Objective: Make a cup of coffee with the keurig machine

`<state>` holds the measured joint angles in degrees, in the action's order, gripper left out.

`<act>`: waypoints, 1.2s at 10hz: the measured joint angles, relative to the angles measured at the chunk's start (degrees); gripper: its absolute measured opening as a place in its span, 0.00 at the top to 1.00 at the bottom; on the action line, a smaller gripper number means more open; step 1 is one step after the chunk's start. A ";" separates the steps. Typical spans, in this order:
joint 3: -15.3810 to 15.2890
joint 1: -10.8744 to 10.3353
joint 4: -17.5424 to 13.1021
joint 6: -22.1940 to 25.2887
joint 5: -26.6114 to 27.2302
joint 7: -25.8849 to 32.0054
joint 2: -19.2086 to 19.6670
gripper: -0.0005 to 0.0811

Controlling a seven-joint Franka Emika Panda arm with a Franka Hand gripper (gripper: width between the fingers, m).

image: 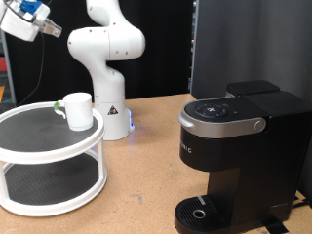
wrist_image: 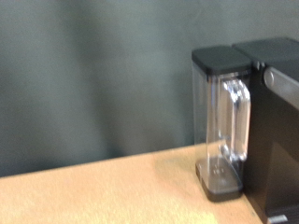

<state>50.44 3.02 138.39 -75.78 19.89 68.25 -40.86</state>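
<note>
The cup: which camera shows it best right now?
The exterior view. There the cup stands whole on the top tier of the white round shelf, apart from the keurig machine. The wrist view shows no cup, only the machine's water tank and side.

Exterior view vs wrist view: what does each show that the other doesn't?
Exterior only: the cup on the top tier of a white two-tier stand, the arm's white base, the gripper raised at the exterior view's top left, the drip tray. Wrist only: the clear water tank; no fingers visible. Both: the keurig machine, wooden table.
</note>
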 joint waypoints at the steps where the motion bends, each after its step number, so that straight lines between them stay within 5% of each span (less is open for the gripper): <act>1: 0.16 0.00 0.69 -1.16 -1.09 1.00 0.03 0.98; 12: 4.33 -0.19 8.34 -14.77 -7.74 12.12 3.93 0.98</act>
<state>54.76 2.83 146.73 -90.55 12.15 80.37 -36.92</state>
